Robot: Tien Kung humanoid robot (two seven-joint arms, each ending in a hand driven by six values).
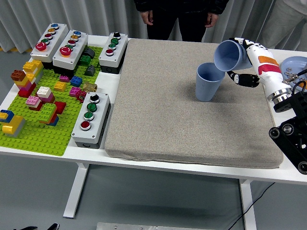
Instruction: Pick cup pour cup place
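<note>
The right robot hand (244,64) grips 1 tilted blue cup (231,55), mouth toward 8 o'clock over the standing blue cup (209,81) on the grey mat (182,124); pouring underway, placing remains.

The right hand's fingers (243,79) wrap the tilted cup (230,55), so the cup's far side and base are hidden behind them. Whether anything pours from it cannot be told. Right of the fingers, the blue plate (293,64) is cut by the picture's edge; its small contents are unclear. The person (180,17) behind the desk (48,148) is cut off at the top.
</note>
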